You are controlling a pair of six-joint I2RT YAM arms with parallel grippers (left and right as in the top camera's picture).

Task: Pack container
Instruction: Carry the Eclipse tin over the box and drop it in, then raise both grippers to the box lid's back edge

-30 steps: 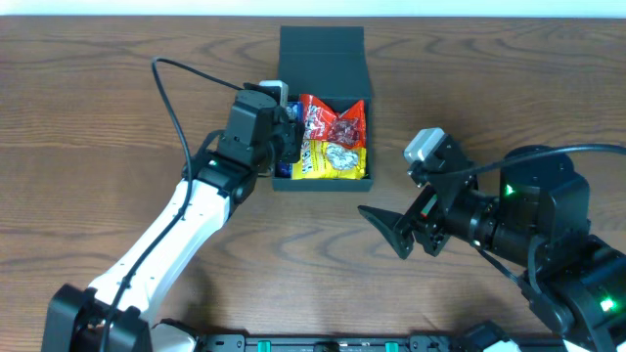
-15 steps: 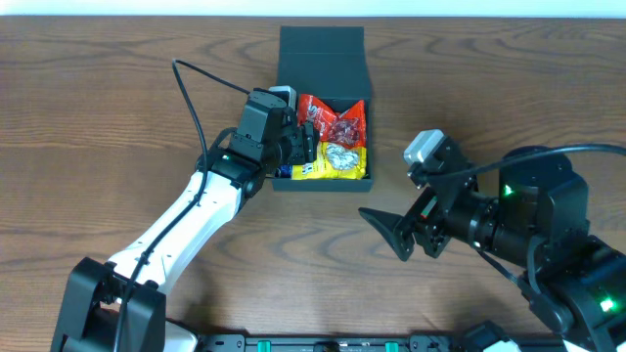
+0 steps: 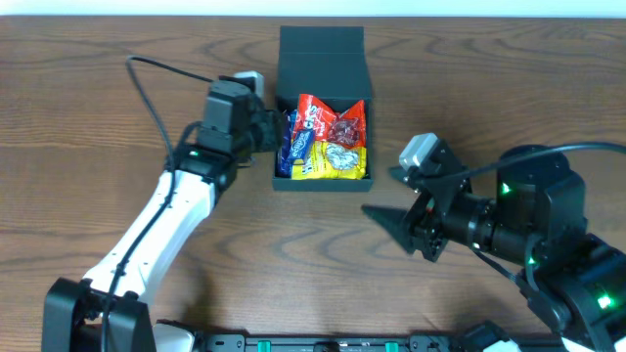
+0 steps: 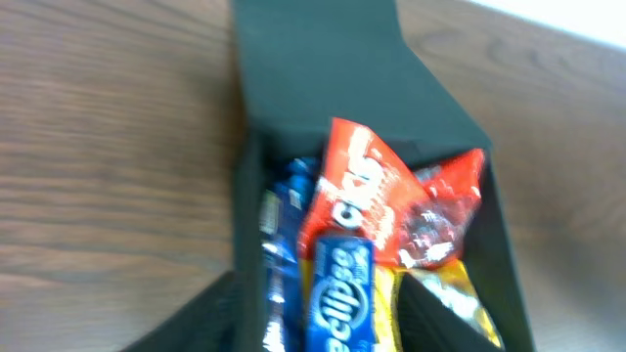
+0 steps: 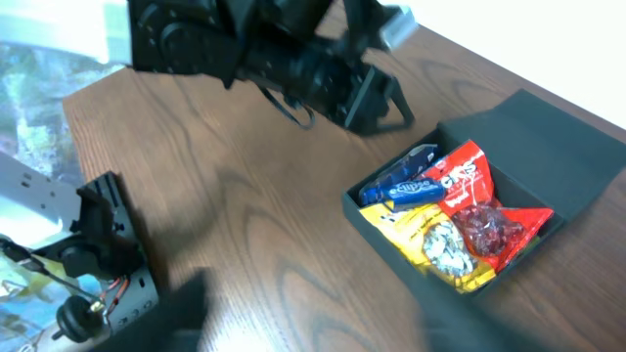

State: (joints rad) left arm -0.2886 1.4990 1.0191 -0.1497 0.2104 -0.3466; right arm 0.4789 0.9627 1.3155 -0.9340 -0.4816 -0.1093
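Observation:
The dark container (image 3: 322, 49) stands open at the table's back centre, lid folded back. Inside lie a blue gum packet (image 3: 297, 147), red packets (image 3: 328, 117) and a yellow packet (image 3: 340, 162). My left gripper (image 3: 273, 139) is open at the box's left wall. In the left wrist view its fingers (image 4: 313, 332) straddle the blue packet (image 4: 337, 293), which lies in the container (image 4: 313, 59), one finger outside the left wall. My right gripper (image 3: 389, 227) is open and empty, in front of the box to the right. The right wrist view shows the container (image 5: 391, 230) beyond its blurred fingers (image 5: 323, 323).
The wood table (image 3: 117, 117) surrounds the box. The left arm's cable (image 3: 147, 83) loops over the table's left part. Equipment on a stand (image 5: 98, 244) shows at the table's edge in the right wrist view.
My left gripper has pulled back leftward out of the box, and the blue packet now lies uncovered inside along the left wall. The right gripper shifted only slightly.

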